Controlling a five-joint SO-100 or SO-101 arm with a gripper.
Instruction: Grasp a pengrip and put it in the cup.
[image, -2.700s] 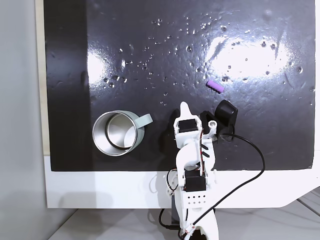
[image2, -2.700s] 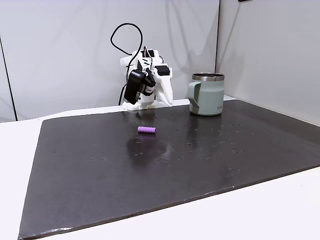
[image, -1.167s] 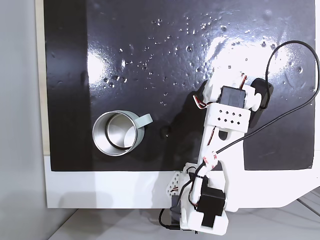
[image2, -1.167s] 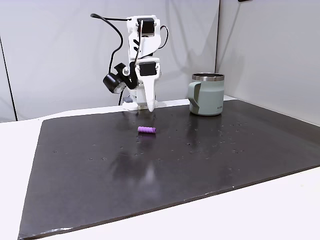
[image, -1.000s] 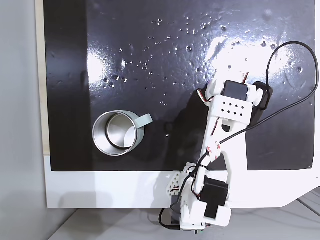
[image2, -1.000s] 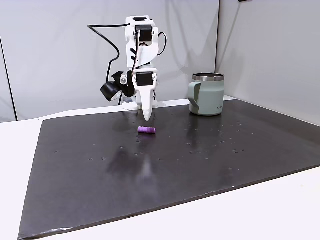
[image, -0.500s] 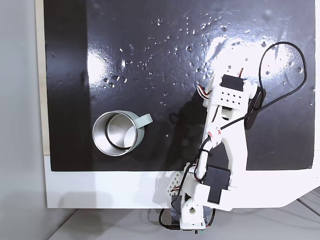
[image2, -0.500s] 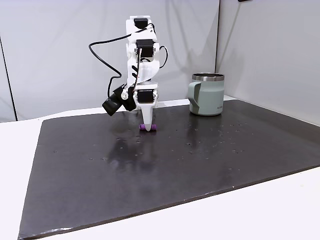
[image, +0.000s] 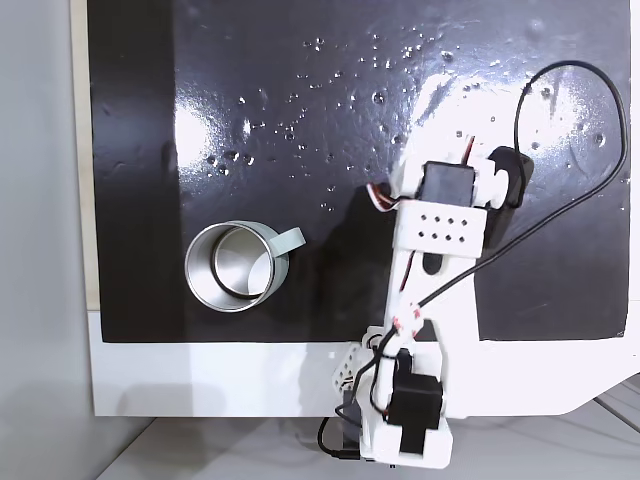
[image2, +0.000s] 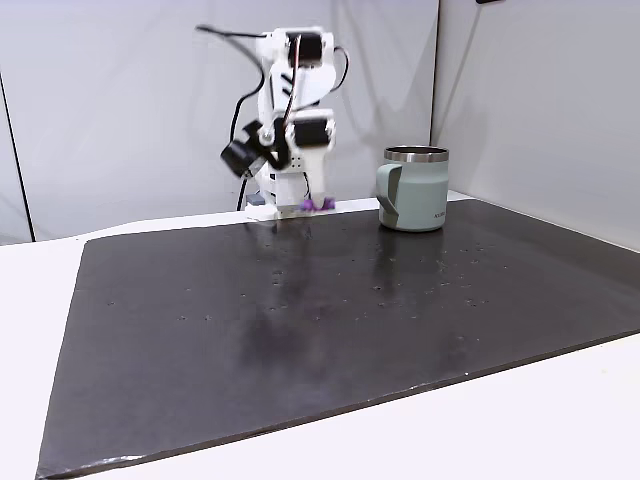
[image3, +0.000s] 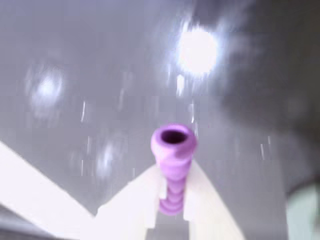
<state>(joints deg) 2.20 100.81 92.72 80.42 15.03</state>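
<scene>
Half a second ago the gripper (image2: 317, 204) stood with its tips down at the pengrip (image3: 173, 150) on the dark mat (image2: 330, 320); now, in a fixed view from the side, it has come up off the mat and hangs in the air to the left of the cup (image2: 413, 189), with a small purple bit showing at its tips. The wrist view, though blurred by motion, shows the purple tube pinched between the two pale fingers (image3: 205, 200), which are closed to its width, its open end pointing toward the camera and its lower part between them. The spot on the mat where the tube lay is now bare. In a fixed view from above, the arm (image: 430, 290) covers the gripper's tips, and the cup (image: 235, 266) stands unmoved at the left of the mat (image: 300, 100), handle to the right, well apart from the arm.
</scene>
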